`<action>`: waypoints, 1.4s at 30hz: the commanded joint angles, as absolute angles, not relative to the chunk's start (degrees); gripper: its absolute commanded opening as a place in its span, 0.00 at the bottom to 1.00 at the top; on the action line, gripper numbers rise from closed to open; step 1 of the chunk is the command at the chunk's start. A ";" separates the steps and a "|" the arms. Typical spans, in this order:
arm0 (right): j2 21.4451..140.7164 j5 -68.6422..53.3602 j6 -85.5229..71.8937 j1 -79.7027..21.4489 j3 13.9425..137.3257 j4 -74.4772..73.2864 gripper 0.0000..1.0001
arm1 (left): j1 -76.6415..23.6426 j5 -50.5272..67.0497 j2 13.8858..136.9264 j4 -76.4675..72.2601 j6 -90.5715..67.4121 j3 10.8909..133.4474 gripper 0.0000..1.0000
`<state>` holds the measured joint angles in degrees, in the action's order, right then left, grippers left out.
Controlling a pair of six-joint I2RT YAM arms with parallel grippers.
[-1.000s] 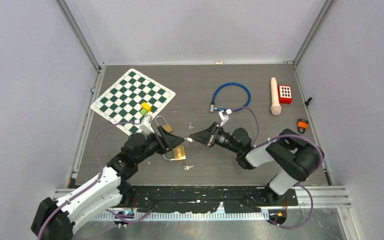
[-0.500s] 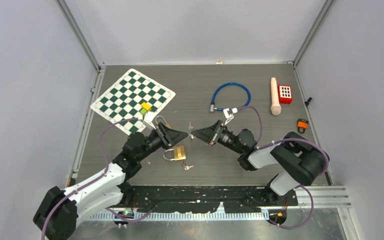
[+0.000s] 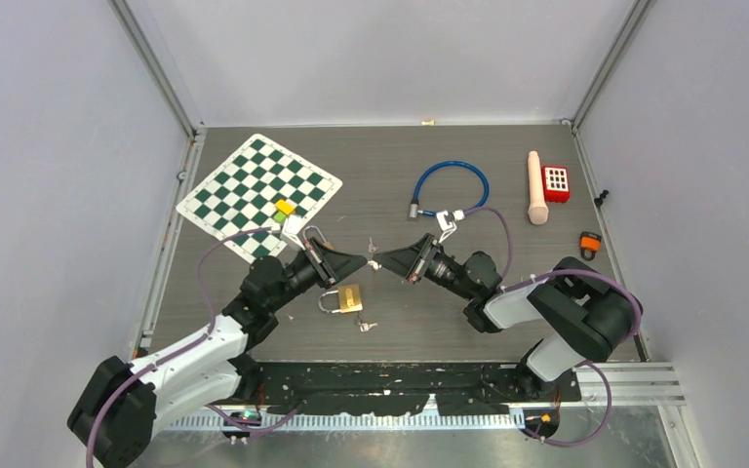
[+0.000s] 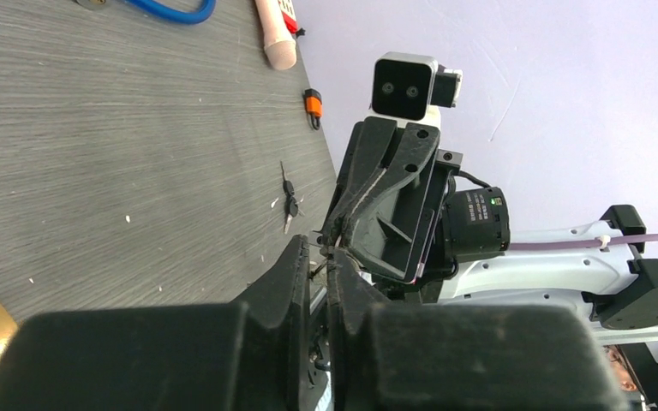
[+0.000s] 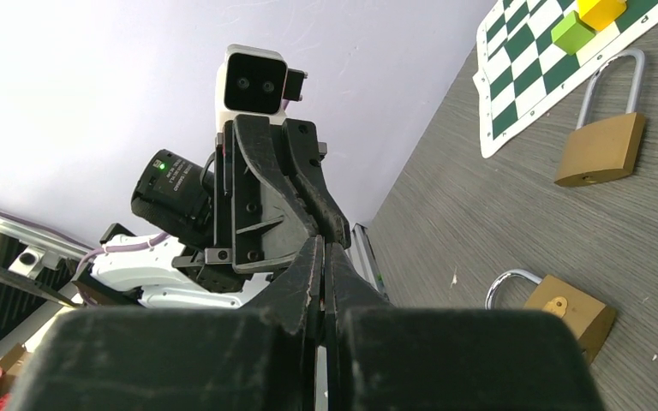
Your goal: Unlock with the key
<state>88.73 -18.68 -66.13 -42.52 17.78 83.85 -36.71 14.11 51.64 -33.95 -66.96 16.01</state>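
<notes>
Over the dark table (image 3: 507, 302) my shut right gripper (image 3: 382, 263) and narrow left gripper (image 3: 363, 261) meet tip-to-tip, seemingly both pinching the key (image 3: 374, 265). The padlock (image 3: 349, 298) lies below the left gripper, which is nearer.

Your key (image 3: 374, 265) is a tiny silvery piece up off the table (image 3: 507, 292), between the tips of the left gripper (image 3: 362, 261) and right gripper (image 3: 383, 264); you can't make out its shape. At its 7 o'clock the brass padlock (image 3: 351, 299) lies flat, silver shackle pointing to 9 o'clock. A second padlock (image 5: 601, 147), also brass, lies at 10 o'clock, shackle toward the chessboard (image 3: 258, 185).
</notes>
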 commanded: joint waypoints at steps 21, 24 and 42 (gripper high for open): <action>89.28 -17.58 -65.57 -43.73 18.72 90.70 0.05 | -37.14 17.57 52.48 -46.08 -68.72 16.61 0.12; 89.22 -17.23 -65.57 -43.87 18.72 90.77 0.05 | -37.35 17.82 52.94 -46.55 -68.82 16.83 0.13; 86.71 -17.02 -61.20 -44.13 16.88 89.14 0.33 | -36.94 15.40 46.67 -34.76 -61.91 18.25 0.00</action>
